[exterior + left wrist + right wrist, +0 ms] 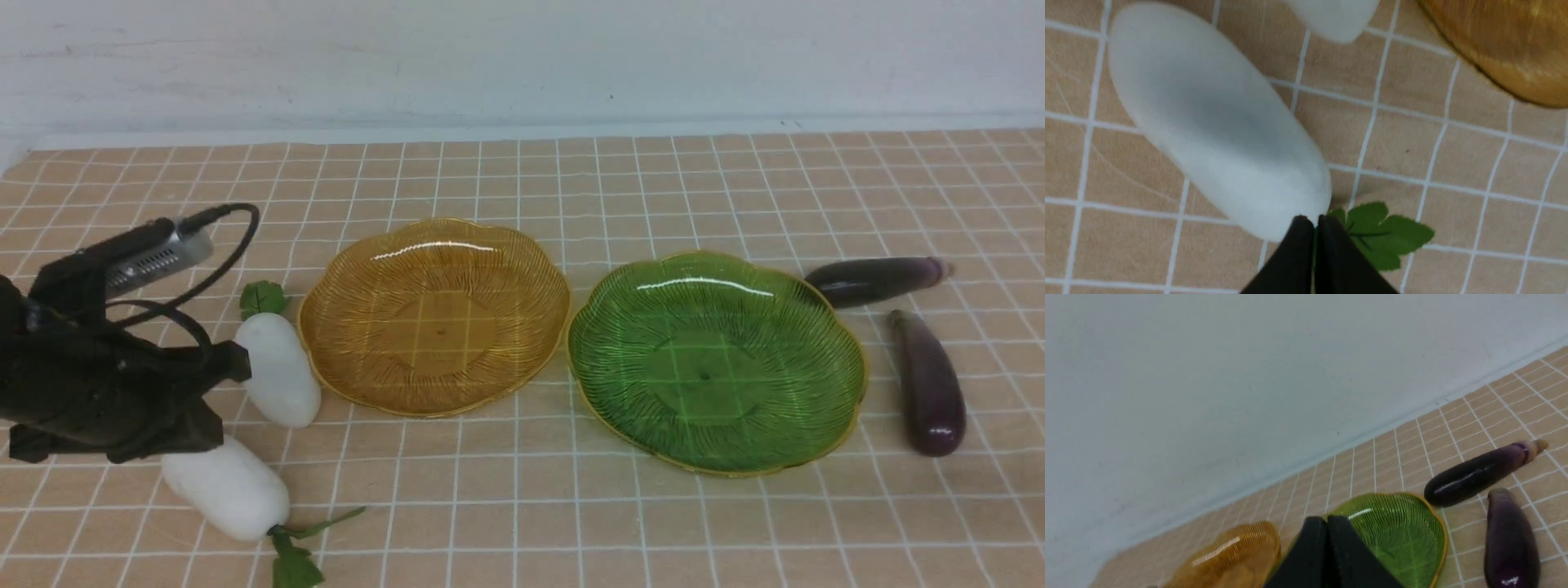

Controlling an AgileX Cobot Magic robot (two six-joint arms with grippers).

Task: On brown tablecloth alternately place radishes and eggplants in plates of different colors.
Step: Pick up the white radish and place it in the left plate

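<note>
Brown cloth [514,506] with a white grid covers the tabletop. On it, the green plate [706,376] and amber plate [441,327] sit side by side, both bare. Two radishes [277,371] [233,490] lie near the amber plate; two eggplants [873,280] [935,388] lie beyond the green plate's right side. Left claw [1315,222]: fully closed, holding nothing, above the nearer radish. Right claw [1327,522]: fully closed, holding nothing. Radish handling: probably firm, smooth, prone to roll; grip across mid-body, avoiding the limp leaves. Eggplants: likely slick; grip the thick middle.
</note>
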